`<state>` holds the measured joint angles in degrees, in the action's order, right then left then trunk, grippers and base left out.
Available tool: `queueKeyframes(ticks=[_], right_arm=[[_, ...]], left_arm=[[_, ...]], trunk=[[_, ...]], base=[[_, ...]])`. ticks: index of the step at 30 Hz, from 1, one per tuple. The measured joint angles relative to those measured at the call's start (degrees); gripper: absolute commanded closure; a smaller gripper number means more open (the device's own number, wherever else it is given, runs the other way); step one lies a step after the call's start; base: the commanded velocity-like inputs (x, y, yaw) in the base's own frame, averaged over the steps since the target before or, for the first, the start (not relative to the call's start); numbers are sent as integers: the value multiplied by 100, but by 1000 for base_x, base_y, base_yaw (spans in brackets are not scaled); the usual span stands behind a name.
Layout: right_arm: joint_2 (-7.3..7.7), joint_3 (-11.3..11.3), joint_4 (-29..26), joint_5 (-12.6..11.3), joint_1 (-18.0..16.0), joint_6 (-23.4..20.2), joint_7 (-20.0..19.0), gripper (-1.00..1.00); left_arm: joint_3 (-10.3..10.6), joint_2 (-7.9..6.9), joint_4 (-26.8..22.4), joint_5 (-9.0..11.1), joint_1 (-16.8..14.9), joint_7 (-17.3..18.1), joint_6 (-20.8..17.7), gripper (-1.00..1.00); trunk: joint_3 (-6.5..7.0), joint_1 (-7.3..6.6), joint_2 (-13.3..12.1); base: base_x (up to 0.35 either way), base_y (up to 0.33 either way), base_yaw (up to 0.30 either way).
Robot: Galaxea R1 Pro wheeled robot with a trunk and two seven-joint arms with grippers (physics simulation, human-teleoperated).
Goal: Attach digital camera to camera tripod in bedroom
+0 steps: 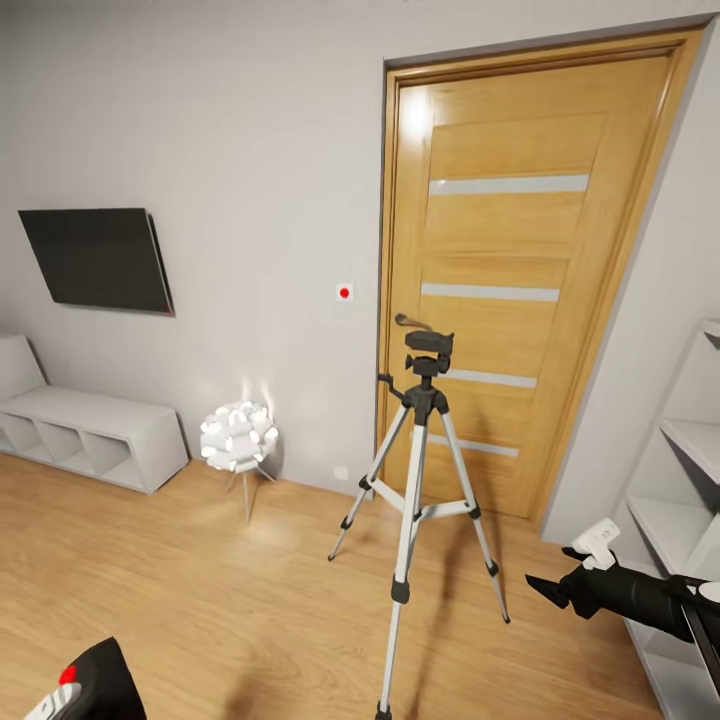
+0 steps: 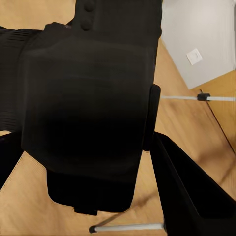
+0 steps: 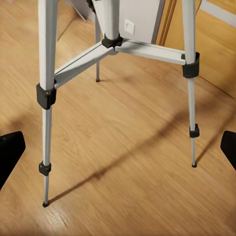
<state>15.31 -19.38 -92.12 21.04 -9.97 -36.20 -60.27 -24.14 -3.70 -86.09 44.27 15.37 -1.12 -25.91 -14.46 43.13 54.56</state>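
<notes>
Standing upright on the light wood plank floor (image 1: 170, 570) before the oak door (image 1: 520, 260), camera tripod (image 1: 420, 470) with silver legs spread, black head empty, one forward foot cut off at the head view's lower edge. Filling the left wrist view, digital camera (image 2: 86, 113) clamped between the left gripper (image 2: 83, 162) fingers, ribbed lens barrel at the left edge, only a corner with red dot low in the head view. Spread wide with nothing between, right gripper (image 3: 118, 147) fingers facing the legs; beyond, pale grey wall (image 1: 250, 120), wall TV (image 1: 100, 258), white ball lamp (image 1: 238, 435), white shelving (image 1: 690, 480).
</notes>
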Motion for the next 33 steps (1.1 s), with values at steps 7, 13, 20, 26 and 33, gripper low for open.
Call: queueKeyframes(ticks=[7,13,20,26,33], right_arm=[[0,10,0,0,1,8,0,-100],[0,10,0,0,1,12,-1,-100],[-6,16,0,1,4,159,-2,-100],[-9,12,0,2,19,298,-3,-100],[-5,10,0,3,26,327,-8,-100]], left_arm=[[-26,9,91,-14,78,-87,187,100],[-32,8,210,11,86,-157,212,100],[-60,3,263,32,82,-185,205,100],[-207,14,281,31,81,-190,202,100],[-270,42,281,7,81,-238,206,100]], trunk=[[126,-154,-281],[234,-286,-522],[360,-440,-803],[468,-572,-1044],[594,-726,-1326]], base=[[0,0,0],[0,0,0],[0,0,0],[0,0,0],[0,0,0]])
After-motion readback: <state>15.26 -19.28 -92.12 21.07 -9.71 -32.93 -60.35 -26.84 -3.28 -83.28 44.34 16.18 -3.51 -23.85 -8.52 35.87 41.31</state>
